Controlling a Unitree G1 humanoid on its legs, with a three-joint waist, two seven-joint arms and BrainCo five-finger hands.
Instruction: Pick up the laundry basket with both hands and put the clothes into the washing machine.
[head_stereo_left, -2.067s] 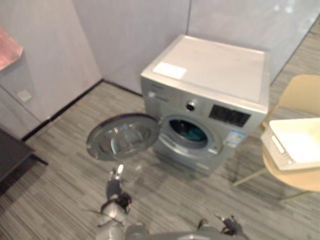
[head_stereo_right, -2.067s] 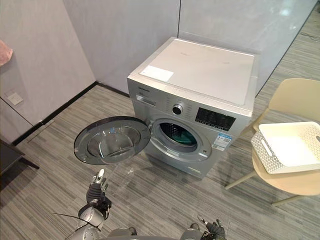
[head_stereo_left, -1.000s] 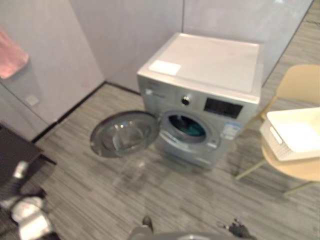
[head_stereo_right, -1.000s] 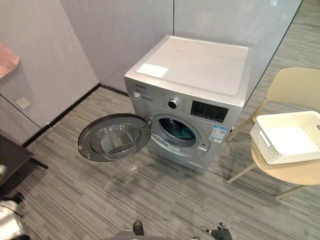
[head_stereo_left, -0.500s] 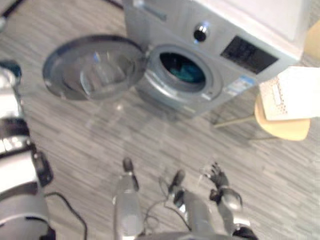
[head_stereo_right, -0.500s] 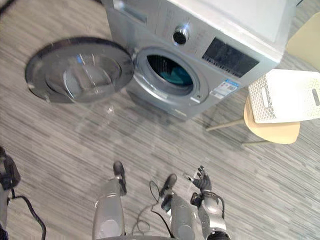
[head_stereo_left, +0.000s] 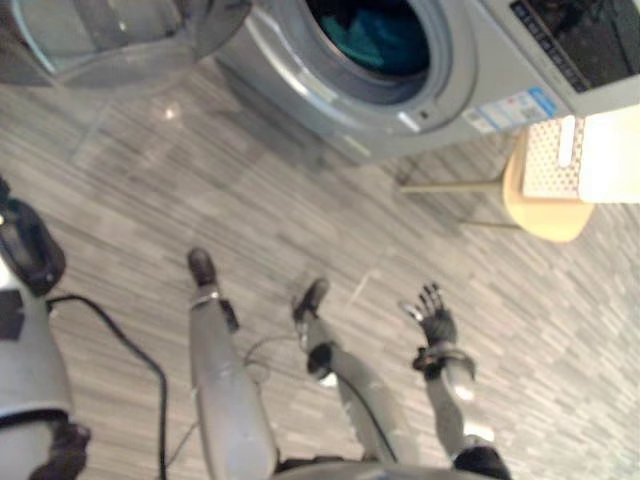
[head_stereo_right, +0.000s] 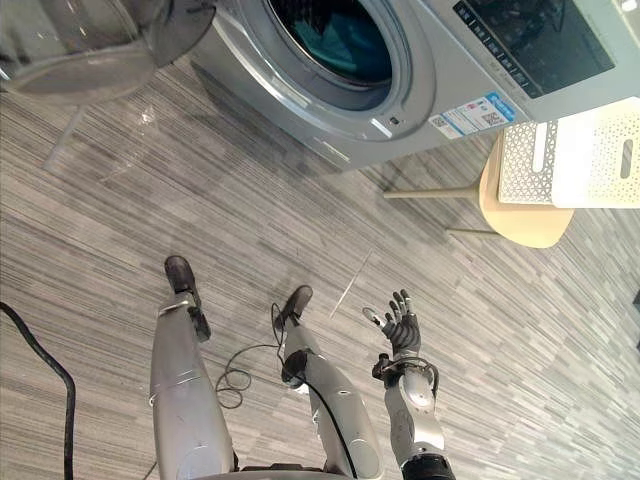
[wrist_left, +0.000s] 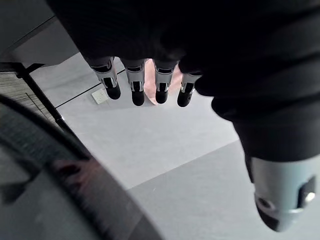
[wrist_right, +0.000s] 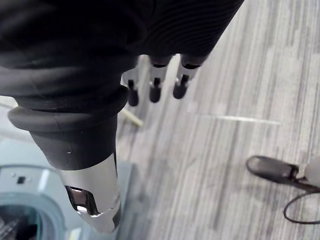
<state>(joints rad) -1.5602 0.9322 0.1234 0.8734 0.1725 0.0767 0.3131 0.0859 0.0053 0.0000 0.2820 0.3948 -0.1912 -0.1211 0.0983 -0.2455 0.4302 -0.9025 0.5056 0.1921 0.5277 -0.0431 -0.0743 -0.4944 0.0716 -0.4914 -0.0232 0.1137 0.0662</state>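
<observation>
Right eye view had the white laundry basket (head_stereo_right: 570, 150) on a chair (head_stereo_right: 515, 218) at two o'clock, beside the washing machine (head_stereo_right: 440, 60) holding teal clothes (head_stereo_right: 335, 40). Right hand (head_stereo_right: 403, 328), at five o'clock, was spread and empty; left hand (wrist_left: 136, 87) had straight fingers, holding nothing.

The washing machine (head_stereo_right: 430, 65) has a smooth silver-grey metal front with a soft sheen, and its porthole rim (head_stereo_right: 300, 92) looks like bright chrome. The open door (head_stereo_right: 80, 40) is glossy and see-through. Teal cloth (head_stereo_right: 340, 35) lies in the drum. The laundry basket (head_stereo_right: 580, 160) is white perforated plastic, resting on a matt pale chair seat (head_stereo_right: 525, 228). The floor (head_stereo_right: 200, 190) is grey, finely streaked and faintly reflective.
</observation>
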